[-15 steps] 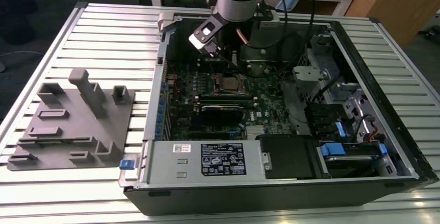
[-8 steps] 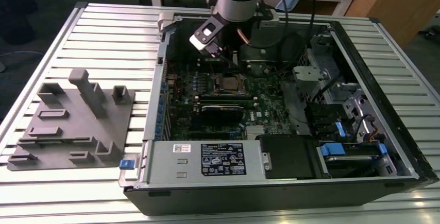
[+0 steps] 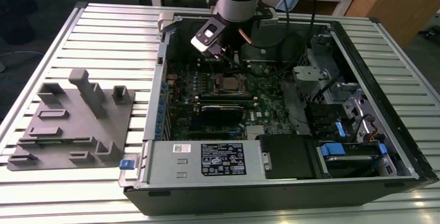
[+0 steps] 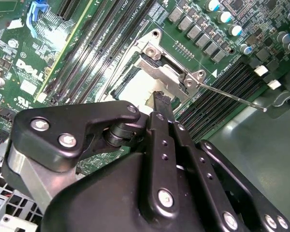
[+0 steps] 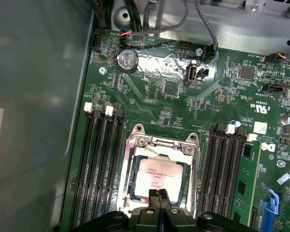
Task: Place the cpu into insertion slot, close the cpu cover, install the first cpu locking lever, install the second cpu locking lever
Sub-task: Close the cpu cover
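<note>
Looking through the first wrist view, I see the cpu [image 5: 159, 175] seated in the insertion slot [image 5: 134, 174], with the cpu cover [image 5: 162, 141] lying flat around it. My gripper [image 5: 159, 194] hangs over one edge of the chip, fingertips pinched together on nothing. In the second wrist view, a thin locking lever [image 4: 232, 96] juts free beside the socket.

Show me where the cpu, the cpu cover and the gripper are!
cpu [image 5: 159, 175]: first wrist view, middle of its silvery top.
cpu cover [image 5: 159, 141]: first wrist view, on the frame's metal bar.
gripper [image 5: 159, 194]: first wrist view, midway between its black fingertips.
</note>
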Robot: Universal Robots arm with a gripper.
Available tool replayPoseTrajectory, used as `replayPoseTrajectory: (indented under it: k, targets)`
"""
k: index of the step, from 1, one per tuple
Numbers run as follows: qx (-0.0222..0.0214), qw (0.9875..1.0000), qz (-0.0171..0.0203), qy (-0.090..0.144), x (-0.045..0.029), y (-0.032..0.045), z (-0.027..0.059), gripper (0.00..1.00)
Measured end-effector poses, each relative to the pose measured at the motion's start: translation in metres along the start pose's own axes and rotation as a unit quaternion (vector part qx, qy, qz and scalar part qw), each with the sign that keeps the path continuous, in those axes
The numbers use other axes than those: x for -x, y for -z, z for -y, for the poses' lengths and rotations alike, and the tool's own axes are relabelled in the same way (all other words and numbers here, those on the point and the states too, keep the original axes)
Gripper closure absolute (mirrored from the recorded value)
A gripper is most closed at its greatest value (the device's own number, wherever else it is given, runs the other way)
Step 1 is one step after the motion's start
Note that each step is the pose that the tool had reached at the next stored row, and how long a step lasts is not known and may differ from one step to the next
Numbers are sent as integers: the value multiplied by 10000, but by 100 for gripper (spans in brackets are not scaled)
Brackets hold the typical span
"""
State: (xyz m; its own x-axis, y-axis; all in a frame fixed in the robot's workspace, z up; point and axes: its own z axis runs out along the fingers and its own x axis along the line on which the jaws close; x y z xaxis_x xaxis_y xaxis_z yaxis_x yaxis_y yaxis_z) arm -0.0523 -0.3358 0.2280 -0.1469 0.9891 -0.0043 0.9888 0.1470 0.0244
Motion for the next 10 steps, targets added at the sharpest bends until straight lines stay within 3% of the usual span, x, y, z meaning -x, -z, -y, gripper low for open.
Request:
replayPoseTrajectory:
  k: [10]
  targets:
    - [0, 10000, -1, 27, 0, 0, 0, 89]
